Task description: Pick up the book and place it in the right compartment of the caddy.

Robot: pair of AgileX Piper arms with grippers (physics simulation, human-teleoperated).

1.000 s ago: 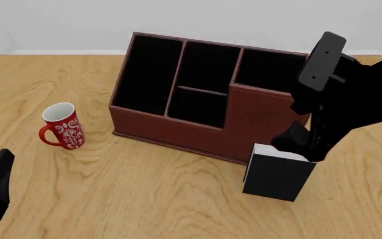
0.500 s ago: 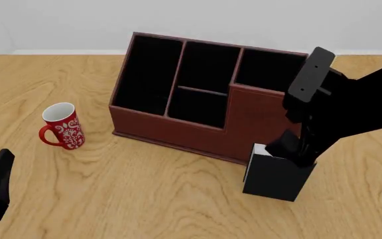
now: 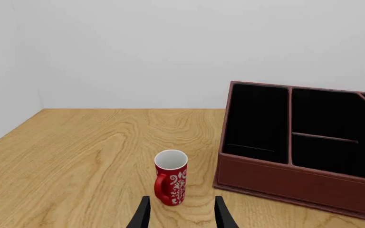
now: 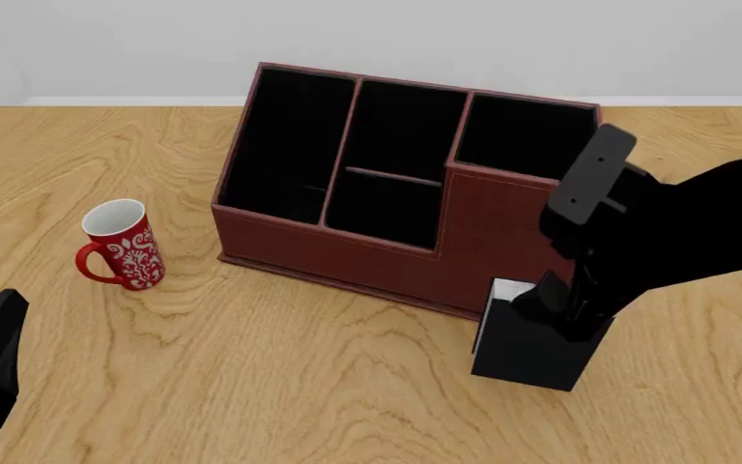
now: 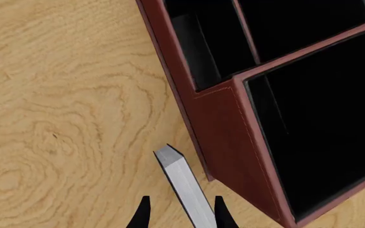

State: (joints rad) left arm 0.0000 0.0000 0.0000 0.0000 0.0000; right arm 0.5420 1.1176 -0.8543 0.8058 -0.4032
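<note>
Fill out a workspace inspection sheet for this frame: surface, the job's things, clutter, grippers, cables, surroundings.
Surface: wooden table, light grain, no spills seen.
Book: black book stands upright on the table just in front of the caddy's tall right front wall, white page edge up.
Caddy: reddish-brown caddy upright; right compartment black-lined, nothing seen inside.
Clutter: red mug upright, left of the caddy, apart from it.
Right gripper: jaws open, one on each side of the book's top edge; contact cannot be told.
Left gripper: jaws open, holding nothing, near the mug but apart from it.
Cables: nothing seen.
Surroundings: plain pale wall behind the table.
</note>
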